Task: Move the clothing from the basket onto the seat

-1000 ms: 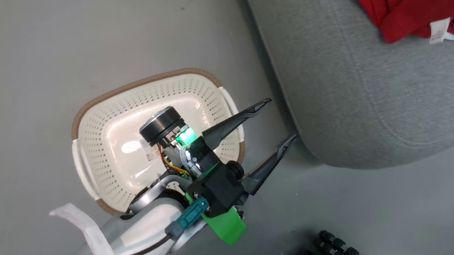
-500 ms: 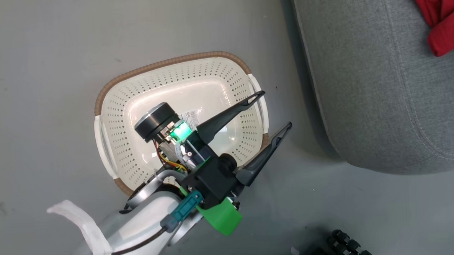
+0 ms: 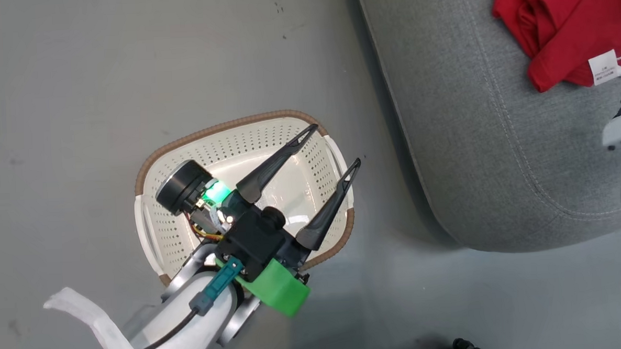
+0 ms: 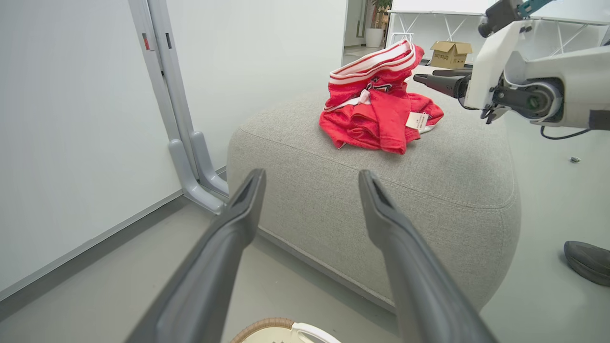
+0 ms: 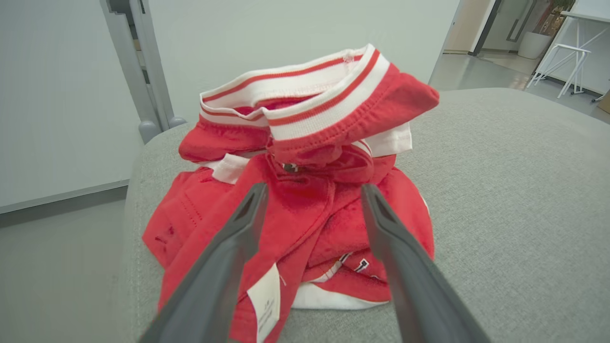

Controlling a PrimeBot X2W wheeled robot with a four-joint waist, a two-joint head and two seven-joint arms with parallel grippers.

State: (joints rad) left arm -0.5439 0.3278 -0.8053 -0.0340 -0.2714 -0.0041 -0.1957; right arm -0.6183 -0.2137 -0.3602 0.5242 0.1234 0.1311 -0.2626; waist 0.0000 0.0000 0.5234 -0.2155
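Left gripper (image 3: 335, 144) spread wide, nothing between its two dark fingers, hanging above the basket (image 3: 224, 127) at the end nearer the seat (image 3: 471, 136), fingertips aimed toward that grey cushion; basket upright on the grey floor (image 3: 76, 101), just beside the seat yet apart from it, cream perforated walls and brown rim plain under the arm; right gripper (image 5: 314, 187) likewise parted wide and gripping nothing, held low over the seat's top with both fingers levelled at the clothing (image 5: 305, 219); clothing bunched in one red heap on the seat, well apart from the basket, a white-and-red striped waistband (image 5: 310, 90) standing up at the crown of the pile, a small white tag (image 5: 265, 300) drooping at the near edge, a scrap of black-and-white lettering peeking out low down; heap right ahead of the right gripper's fingertips, contact with the fabric impossible to judge; from the left wrist, a pale wall with a grey upright post (image 4: 162, 71) behind the seat and a cardboard box (image 4: 450, 50) far back
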